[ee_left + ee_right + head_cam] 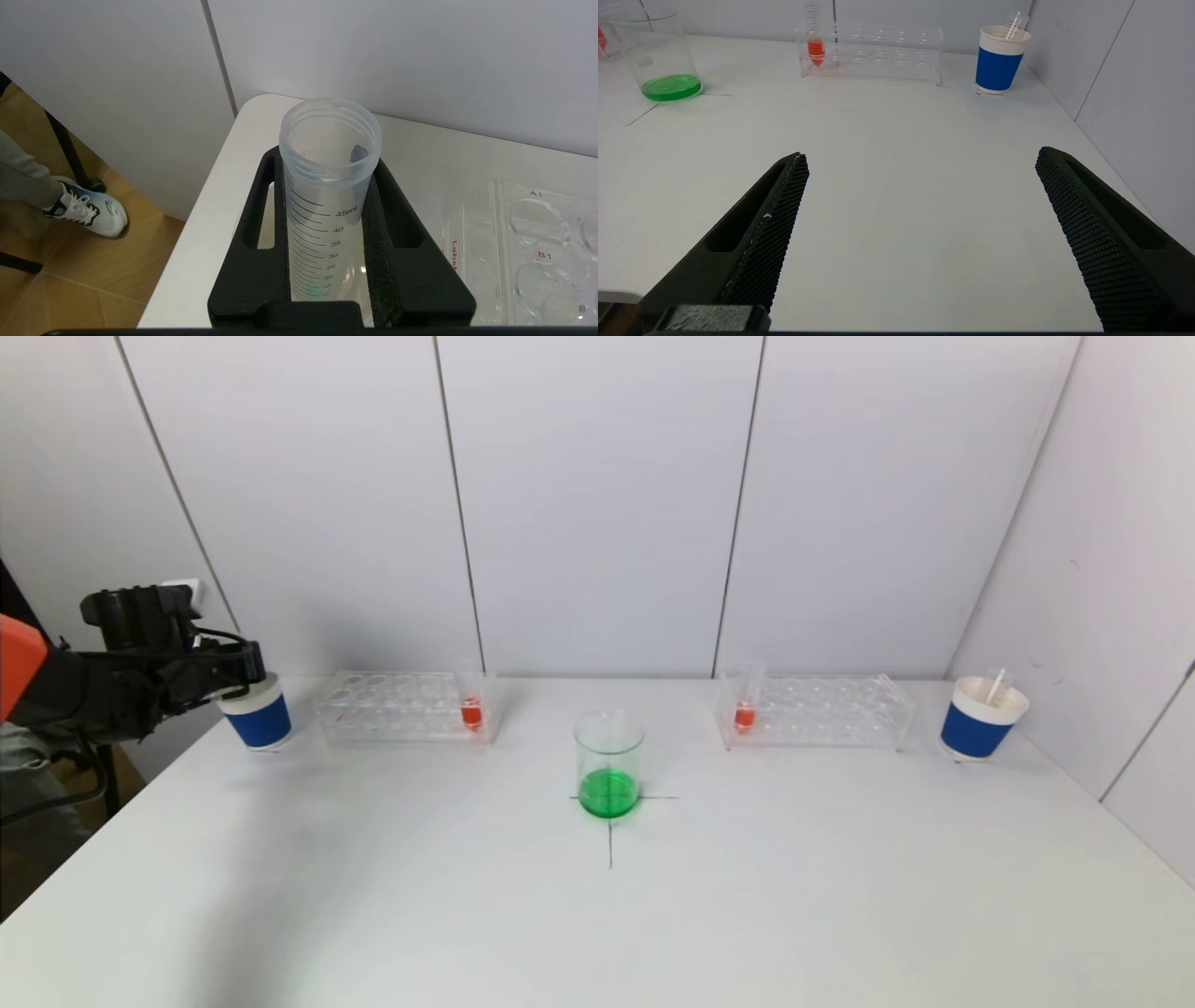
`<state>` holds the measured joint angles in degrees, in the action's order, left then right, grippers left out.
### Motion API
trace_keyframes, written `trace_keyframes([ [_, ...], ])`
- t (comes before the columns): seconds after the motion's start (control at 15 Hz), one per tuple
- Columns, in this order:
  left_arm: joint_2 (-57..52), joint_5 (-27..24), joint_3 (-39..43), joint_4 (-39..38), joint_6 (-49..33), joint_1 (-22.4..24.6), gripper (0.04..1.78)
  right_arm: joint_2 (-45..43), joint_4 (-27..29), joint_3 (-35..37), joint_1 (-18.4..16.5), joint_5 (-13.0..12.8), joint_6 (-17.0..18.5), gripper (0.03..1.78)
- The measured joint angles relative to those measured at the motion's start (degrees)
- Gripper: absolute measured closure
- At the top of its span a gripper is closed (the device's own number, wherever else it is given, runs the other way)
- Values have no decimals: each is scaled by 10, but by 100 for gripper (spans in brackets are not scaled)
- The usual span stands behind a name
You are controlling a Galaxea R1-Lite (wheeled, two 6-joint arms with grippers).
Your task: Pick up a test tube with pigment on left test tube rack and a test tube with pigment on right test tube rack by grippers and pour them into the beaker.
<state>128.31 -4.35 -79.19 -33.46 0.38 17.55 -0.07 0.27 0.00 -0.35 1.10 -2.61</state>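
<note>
Grip: our left end effector (327, 242) clamps a clear graduated plastic test tube (327, 186) above the blue-banded white paper cup (259, 714) at the white bench's (597, 915) left rear | right end effector (920, 233) gapes wide, well above the bench.

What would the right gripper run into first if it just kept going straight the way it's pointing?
Probably the right test tube rack. The right gripper is open above bare table, with nothing nearer in its line; depth is hard to judge.
</note>
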Motion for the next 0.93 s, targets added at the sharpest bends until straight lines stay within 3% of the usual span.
trace_keyframes([
  [0.27,0,0,0,0,0,0,109,0,0,0,0,0,0,4],
  [0.53,-2,0,0,0,0,0,45,0,0,0,0,0,0,4],
  [0.67,-2,0,0,0,0,0,23,0,0,0,0,0,0,4],
  [0.8,-2,0,0,0,0,0,8,0,0,0,0,0,0,4],
  [0.93,-2,0,0,0,0,0,5,0,0,0,0,0,0,4],
])
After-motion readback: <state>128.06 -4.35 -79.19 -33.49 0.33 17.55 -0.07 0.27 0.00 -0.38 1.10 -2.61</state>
